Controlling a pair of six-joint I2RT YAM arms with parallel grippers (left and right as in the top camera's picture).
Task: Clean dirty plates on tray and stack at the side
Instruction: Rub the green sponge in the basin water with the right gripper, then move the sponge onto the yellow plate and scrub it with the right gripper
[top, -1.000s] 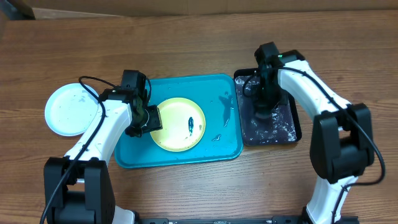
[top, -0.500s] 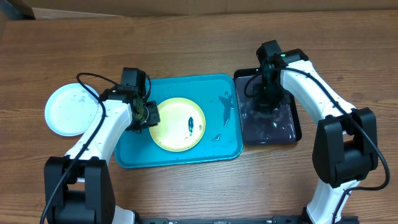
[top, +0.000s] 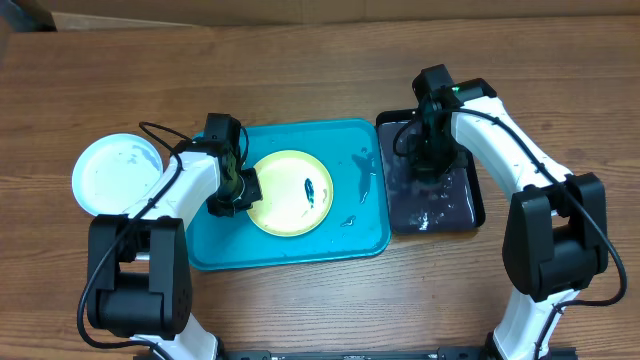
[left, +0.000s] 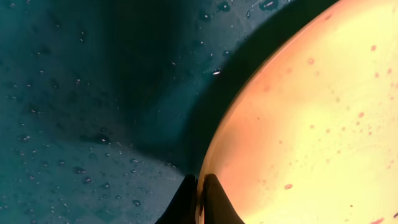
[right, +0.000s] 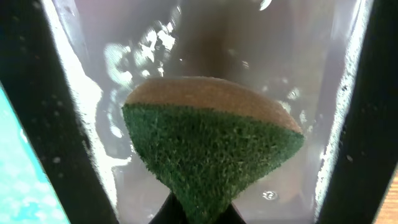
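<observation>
One plate (top: 290, 193), yellow, lies central on the tray (top: 350, 245); your left gripper (left: 200, 199) is pinched on its rim at nine o'clock. Light, stiff, wet, likely slippery: take the rim deep. Your right gripper (right: 200, 216) clamps the sponge (right: 211, 143)

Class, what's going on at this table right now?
The left gripper pinches the rim of the smeared yellow plate on the turquoise tray. The right gripper holds a green sponge over the black tray. A white plate sits on the table, left of the tray.
</observation>
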